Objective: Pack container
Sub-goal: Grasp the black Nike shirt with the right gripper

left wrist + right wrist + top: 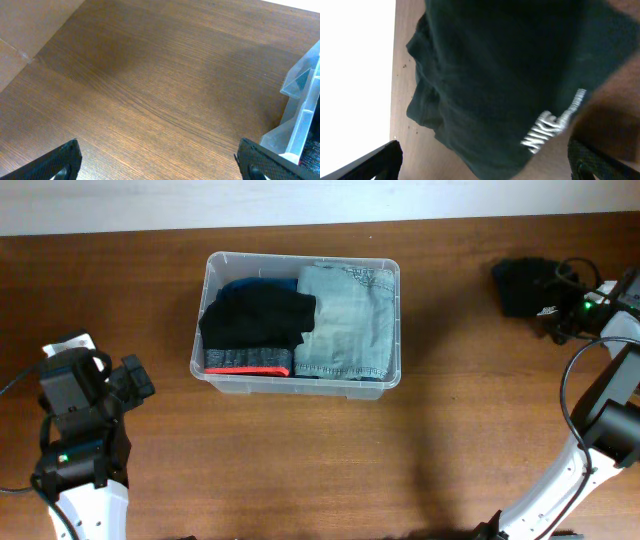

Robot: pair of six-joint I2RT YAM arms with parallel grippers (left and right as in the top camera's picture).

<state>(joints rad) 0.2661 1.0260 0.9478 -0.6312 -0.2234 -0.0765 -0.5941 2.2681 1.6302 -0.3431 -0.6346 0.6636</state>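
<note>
The container [297,388] is set at the middle of the desk [300,470], close to its far edge, so only a narrow strip of wood is seen behind it. Inside, folded pale denim [348,320] fills the right half and a black garment [255,320] with a red-edged band lies on the left. Something blue is mostly covered beneath it. Broad bare wood is seen in front and on both sides. The left gripper [157,159] is held spread and empty above the desk at the front-left, well apart from the container — only a corner of the bin is caught at the right edge of its wrist view. The right gripper [485,161] is spread wide over a black Nike cloth [525,285] near the far-right edge. Whether contact is made cannot be told, and the fingertips are cut off by the frame.
</note>
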